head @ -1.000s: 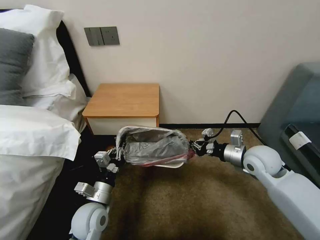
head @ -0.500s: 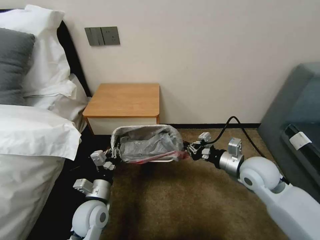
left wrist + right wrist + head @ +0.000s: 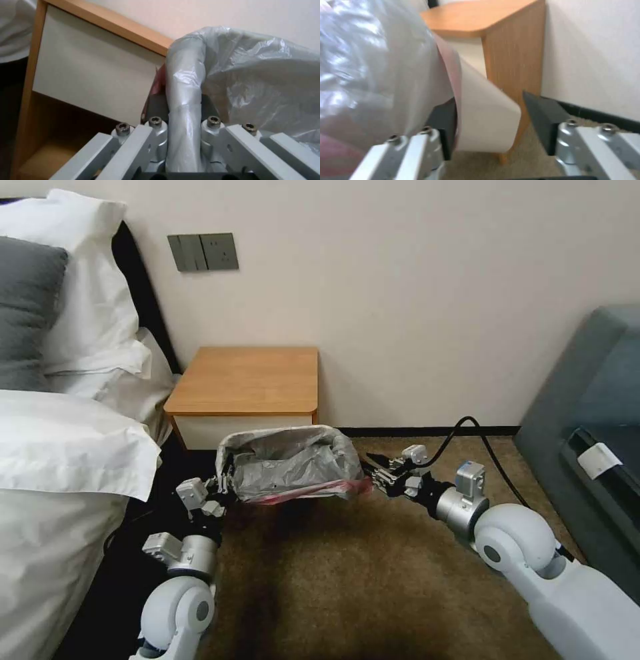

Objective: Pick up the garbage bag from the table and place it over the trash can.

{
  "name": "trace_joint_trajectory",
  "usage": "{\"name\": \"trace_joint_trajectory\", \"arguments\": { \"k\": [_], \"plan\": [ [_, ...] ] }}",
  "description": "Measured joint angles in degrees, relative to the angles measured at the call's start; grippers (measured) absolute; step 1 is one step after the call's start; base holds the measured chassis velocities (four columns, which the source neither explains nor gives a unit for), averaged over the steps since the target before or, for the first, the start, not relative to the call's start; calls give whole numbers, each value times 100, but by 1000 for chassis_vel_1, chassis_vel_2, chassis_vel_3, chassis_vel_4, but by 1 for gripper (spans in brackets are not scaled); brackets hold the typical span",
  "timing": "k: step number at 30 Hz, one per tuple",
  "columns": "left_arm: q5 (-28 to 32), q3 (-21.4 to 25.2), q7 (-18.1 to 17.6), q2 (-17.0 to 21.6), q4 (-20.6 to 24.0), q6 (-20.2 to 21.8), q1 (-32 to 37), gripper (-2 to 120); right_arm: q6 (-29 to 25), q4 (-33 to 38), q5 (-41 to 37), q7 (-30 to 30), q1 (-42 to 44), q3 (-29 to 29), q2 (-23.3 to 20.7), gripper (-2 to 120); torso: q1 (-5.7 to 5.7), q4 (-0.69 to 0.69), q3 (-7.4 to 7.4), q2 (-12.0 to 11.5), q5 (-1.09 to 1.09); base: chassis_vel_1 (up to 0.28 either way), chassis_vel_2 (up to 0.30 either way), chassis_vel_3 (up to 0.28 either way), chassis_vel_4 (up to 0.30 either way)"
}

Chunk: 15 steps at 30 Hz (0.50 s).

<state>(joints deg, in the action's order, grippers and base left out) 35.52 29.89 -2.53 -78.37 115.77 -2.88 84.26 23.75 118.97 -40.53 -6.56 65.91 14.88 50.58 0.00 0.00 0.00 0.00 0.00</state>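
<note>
Crinkly grey garbage bag (image 3: 291,468) covers beige trash can (image 3: 486,117). Left gripper (image 3: 223,485) pinches bag-wrapped rim; right gripper (image 3: 375,478) jaws spread apart.

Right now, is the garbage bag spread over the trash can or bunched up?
Spread: the garbage bag is stretched over the trash can rim.

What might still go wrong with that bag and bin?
The left pincer grips the garbage bag where it wraps the trash can rim; pulling away could drag the thin plastic off or tear it. The right pincer is open around the rim's corner and might nudge the light bin sideways.
</note>
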Motion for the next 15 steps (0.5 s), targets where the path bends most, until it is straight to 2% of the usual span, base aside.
{"name": "trace_joint_trajectory", "arguments": {
  "k": [1,2,5,6,8,9,11,15],
  "plan": [
    [0,11,0,0,-1,1,-2,7,-38,66,10,0,47,45,-18,59,0,0,0,0,0,0,0,0,0],
    [0,11,0,0,-1,1,-2,7,-38,66,10,0,47,45,-18,59,0,0,0,0,0,0,0,0,0],
    [2,39,0,-2,-36,2,-13,7,-112,263,17,-13,208,145,-95,74,0,0,0,0,0,0,0,0,0],
    [2,39,0,-2,-36,2,-13,7,-112,263,17,-13,208,145,-95,74,0,0,0,0,0,0,0,0,0],
    [5,68,-4,-4,-62,2,-27,7,-163,378,45,-102,322,294,-107,84,0,0,0,0,0,0,0,0,0],
    [5,68,-4,-4,-62,2,-27,7,-163,378,45,-102,322,294,-107,84,0,0,0,0,0,0,0,0,0],
    [-1,92,-11,-2,-71,11,-34,7,-189,573,40,-398,464,565,-160,95,0,0,0,0,0,0,0,0,0],
    [-19,108,-26,5,-75,15,-38,7,-157,833,-1,-840,593,726,-300,100,0,0,0,0,-1,0,0,0,0]
  ]
}}
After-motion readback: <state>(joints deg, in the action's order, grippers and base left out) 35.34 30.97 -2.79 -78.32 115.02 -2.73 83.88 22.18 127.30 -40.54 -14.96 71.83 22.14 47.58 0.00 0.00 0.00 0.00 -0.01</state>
